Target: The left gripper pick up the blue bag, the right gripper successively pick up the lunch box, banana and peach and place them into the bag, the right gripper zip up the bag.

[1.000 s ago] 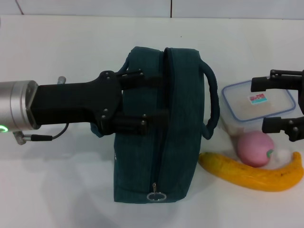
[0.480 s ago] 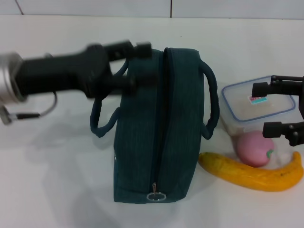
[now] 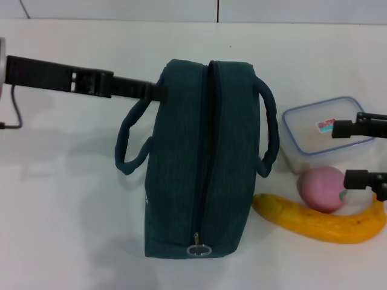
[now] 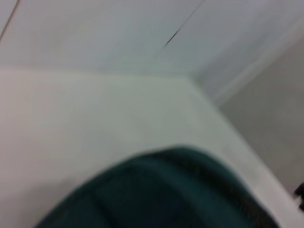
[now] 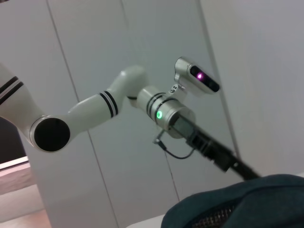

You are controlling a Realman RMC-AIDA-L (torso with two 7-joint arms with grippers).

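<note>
Teal blue bag [image 3: 202, 163] touches the left end effector [image 3: 158, 92], grip state unclear.

Blue bag [image 3: 202, 163] upright, unzipped; lunch box [image 3: 314, 136], peach [image 3: 323, 188], banana [image 3: 320, 222] beside it.

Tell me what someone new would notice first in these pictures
The blue bag stands unzipped in the middle of the white table, with the left gripper reaching in side-on to its far upper edge by a handle. To the bag's right sit the lunch box, the peach and the banana, with the right gripper open above them.
</note>
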